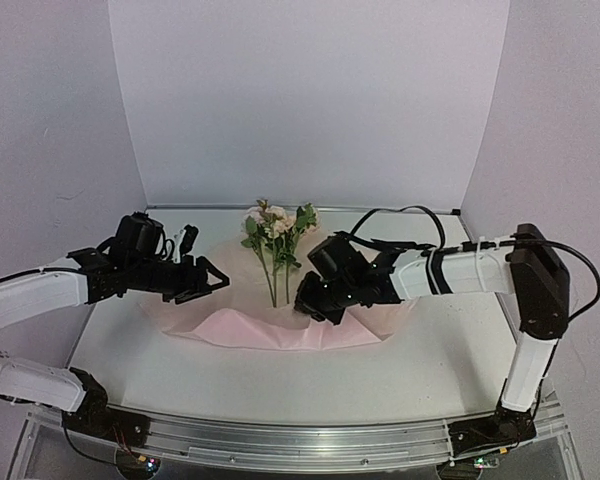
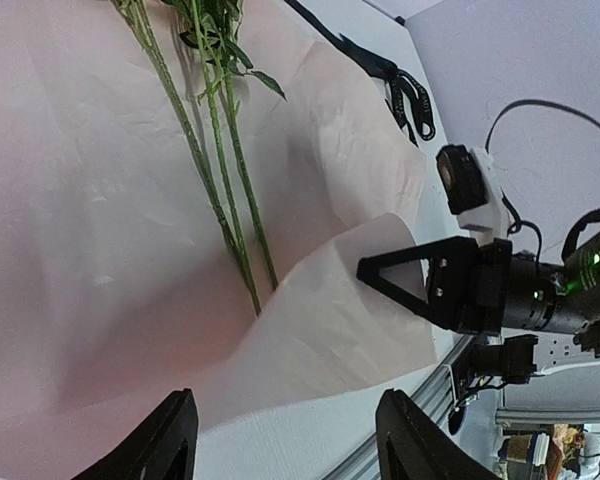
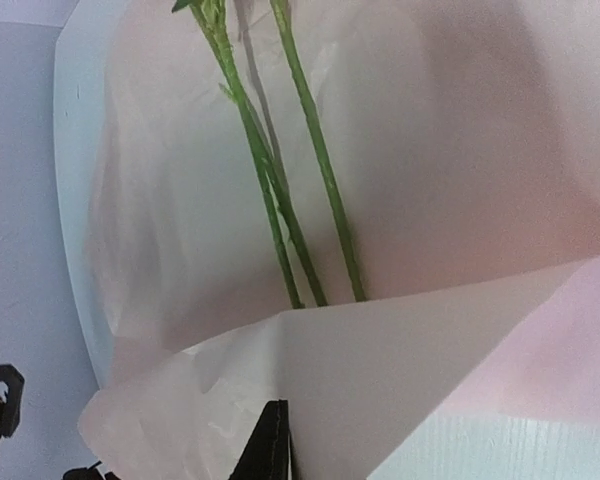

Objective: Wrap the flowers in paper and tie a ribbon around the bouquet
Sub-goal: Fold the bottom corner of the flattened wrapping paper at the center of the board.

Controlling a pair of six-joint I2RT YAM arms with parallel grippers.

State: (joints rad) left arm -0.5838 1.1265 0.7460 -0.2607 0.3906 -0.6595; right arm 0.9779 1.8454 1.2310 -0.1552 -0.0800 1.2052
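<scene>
Found flowers (image 1: 278,222) mid-table, lying flat on paper (image 1: 242,330), blooms at the far end, stems (image 1: 278,280) pointing near. Counted three stems in the wrist views, bare and green, side by side, drawing together toward their ends. Saw paper spread under the whole bunch, wider than it on both sides, lightly creased. Noted paper's near edge lifted and folded back toward the far side, covering the stem tips; fold paler than the sheet beneath.

Found right gripper (image 1: 308,305) at that fold, just right of the stem ends, jaws closed on the paper edge. In its wrist view saw fingers (image 3: 273,445) pressed together as one dark wedge with the sheet caught between.

Found left gripper (image 1: 218,278) over the left part of the paper, left of the stems, jaws spread with nothing between them. Confirmed in left wrist view. Could not tell whether it touches the sheet. Saw both grippers facing each other across the stems.

Recorded white table (image 1: 420,360) under everything, plain walls (image 1: 310,100) left, far and right.
</scene>
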